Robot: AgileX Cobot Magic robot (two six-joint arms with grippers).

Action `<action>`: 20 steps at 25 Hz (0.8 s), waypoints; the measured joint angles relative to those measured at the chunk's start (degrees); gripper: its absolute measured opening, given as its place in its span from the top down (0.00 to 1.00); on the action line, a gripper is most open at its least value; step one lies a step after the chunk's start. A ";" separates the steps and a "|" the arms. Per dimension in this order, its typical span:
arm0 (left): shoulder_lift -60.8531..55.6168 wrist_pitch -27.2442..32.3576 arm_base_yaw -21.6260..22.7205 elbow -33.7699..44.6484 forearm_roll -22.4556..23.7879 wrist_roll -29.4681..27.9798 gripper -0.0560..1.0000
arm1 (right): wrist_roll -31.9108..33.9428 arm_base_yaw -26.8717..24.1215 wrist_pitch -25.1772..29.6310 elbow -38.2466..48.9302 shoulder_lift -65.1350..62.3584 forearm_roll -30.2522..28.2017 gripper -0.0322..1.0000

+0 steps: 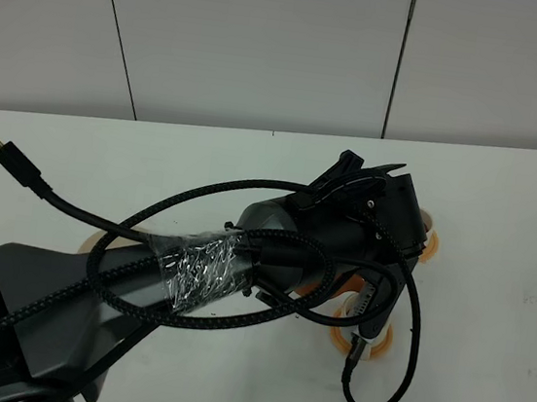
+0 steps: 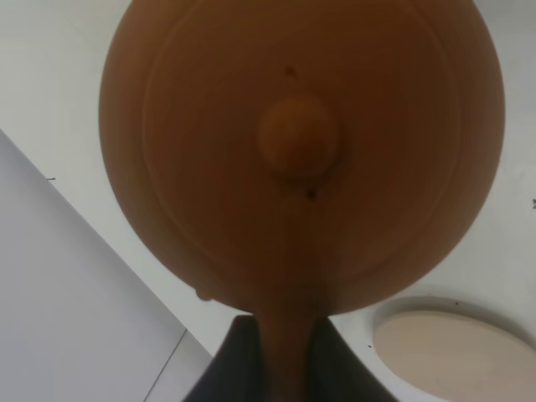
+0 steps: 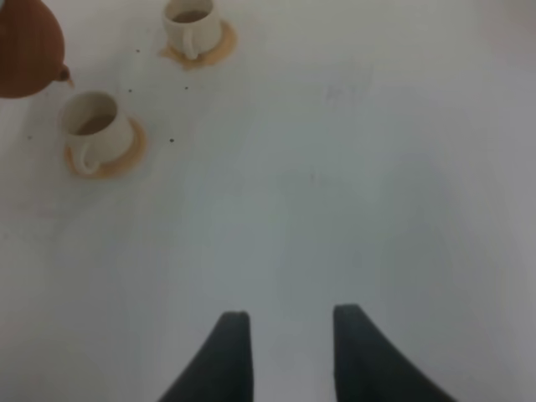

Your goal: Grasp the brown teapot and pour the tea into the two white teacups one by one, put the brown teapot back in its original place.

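**Teapot held at the cups, mostly hidden from above**

In the high view the left arm [image 1: 272,251] reaches from the near left corner of the tabletop [image 1: 504,201] across to its right half and covers nearly everything. Only a small part of the brown teapot can be made out under it. Slivers of an orange saucer [image 1: 431,245] and a second saucer [image 1: 375,346] peek out beside the wrist. A braided cable [image 1: 403,306] loops around the arm.

The left wrist view is blurred. The brown teapot [image 2: 301,151] fills it, lid knob [image 2: 297,138] facing the camera. The left fingers [image 2: 239,373] are clamped on its handle [image 2: 289,352], with only their tips showing. The beige coaster [image 2: 456,352] lies bare just beside the pot and is partly cut off.

In the right wrist view the pot is cropped at a corner. Its spout [image 3: 64,75] is close to the rim of one white teacup [image 3: 96,126] but not touching it. The other white teacup [image 3: 191,21] is cut off at its rim. Both hold something brownish. The right fingers [image 3: 226,356] stand apart, nothing between them, well apart from the cups.
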 joint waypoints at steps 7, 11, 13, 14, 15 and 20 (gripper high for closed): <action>0.00 1.09 0.00 0.00 0.11 0.00 0.79 | 0.00 0.00 0.00 0.00 0.00 0.00 0.74; 0.00 1.50 0.00 0.00 0.11 0.02 0.79 | 0.00 0.00 0.00 0.00 0.00 0.00 0.74; 0.00 1.50 0.00 0.00 0.11 0.02 0.79 | 0.00 0.00 0.00 0.00 0.00 0.00 0.74; 0.00 1.50 0.00 0.00 0.11 0.02 0.79 | 0.00 0.00 0.00 0.00 0.00 0.00 0.74; 0.00 1.50 0.00 0.00 0.11 0.02 0.79 | 0.00 0.00 0.00 0.00 0.00 0.00 0.74; 0.00 1.50 0.00 0.00 0.11 0.02 0.79 | 0.00 0.00 0.00 0.00 0.00 0.00 0.74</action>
